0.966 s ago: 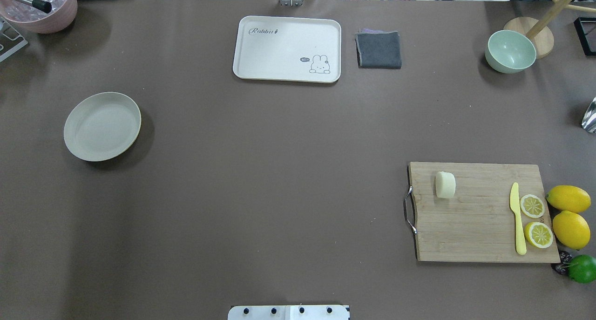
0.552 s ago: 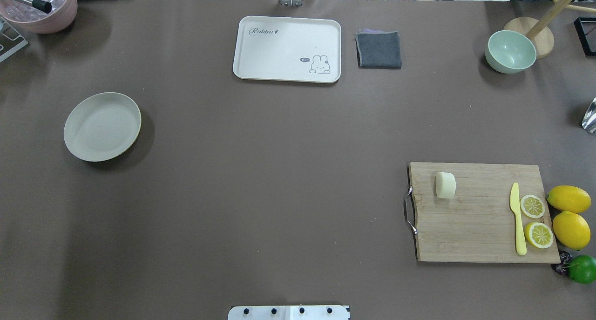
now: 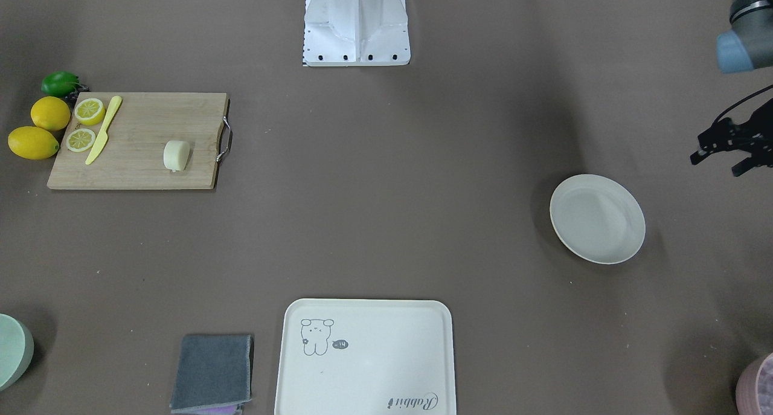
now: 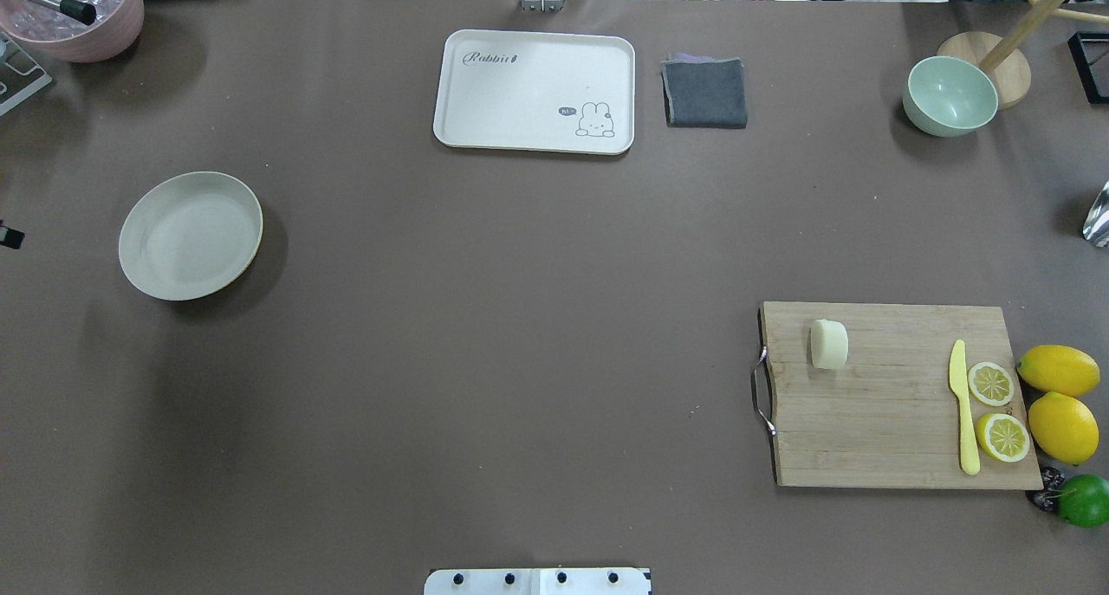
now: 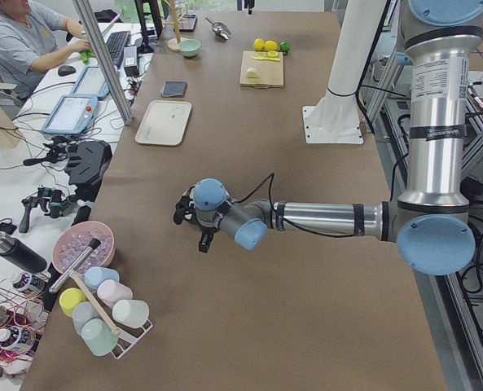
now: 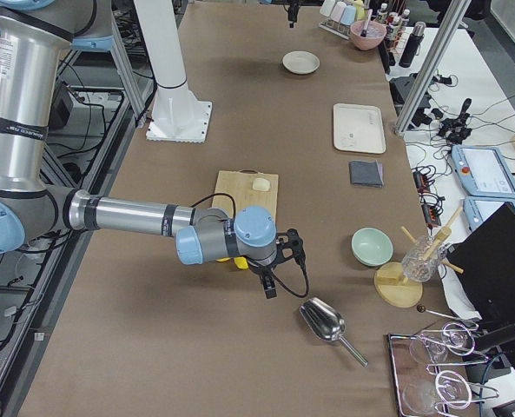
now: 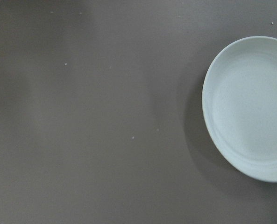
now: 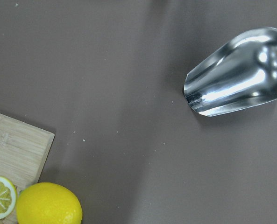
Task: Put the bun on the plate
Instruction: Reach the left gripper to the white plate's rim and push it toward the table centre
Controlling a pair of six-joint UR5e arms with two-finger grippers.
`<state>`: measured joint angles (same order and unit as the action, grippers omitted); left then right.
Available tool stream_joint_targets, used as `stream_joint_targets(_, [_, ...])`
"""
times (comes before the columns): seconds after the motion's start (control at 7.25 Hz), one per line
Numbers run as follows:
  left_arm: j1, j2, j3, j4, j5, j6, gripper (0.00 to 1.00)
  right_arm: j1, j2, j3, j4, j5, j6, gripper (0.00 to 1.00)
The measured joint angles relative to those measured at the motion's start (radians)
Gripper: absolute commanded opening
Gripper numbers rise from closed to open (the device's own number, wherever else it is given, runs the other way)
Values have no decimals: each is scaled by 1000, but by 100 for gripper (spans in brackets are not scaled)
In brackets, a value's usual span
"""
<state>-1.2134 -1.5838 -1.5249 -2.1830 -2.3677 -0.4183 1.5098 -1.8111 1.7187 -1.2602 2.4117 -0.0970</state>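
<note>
The job has not really started. The bun (image 4: 829, 345) lies on its side on the wooden cutting board (image 4: 884, 422), near the end with the metal handle. That is far over on the robot's right side of the counter (image 4: 520, 318). The plate (image 4: 191, 236) sits far over on the robot's left side, with nothing on it. The two are well apart, with a lot of bare counter between them.

The left gripper (image 3: 717, 164) hangs in the air just beside the plate, out past it toward the end of the counter. Its fingers (image 3: 696, 157) look spread apart, and they hold nothing. The right gripper (image 6: 281, 261) hangs past the far end of the board, near a shiny metal scoop (image 8: 236, 70) and the lemons (image 4: 1059, 400). Its fingers are spread apart.

I think the step now is reaching for the plate with the left arm. The right arm is the one closer to the bun, so it should later go over the board and come down with one finger on each side of the bun. The bun looks soft and round, so a gentle squeeze seems best. It should also stay away from the yellow knife (image 4: 962, 404). After that the bun goes onto the plate.
</note>
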Motion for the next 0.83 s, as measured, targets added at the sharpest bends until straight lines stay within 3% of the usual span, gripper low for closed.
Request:
stream_joint_targets(0.41, [101,-141,150,-31,51,-28,83,-2,0,-7,-6,37,5,100])
stream_joint_targets(0.83, [134,-158,182,-50,51,-72,37,-4,0,-11,-8,54,5,100])
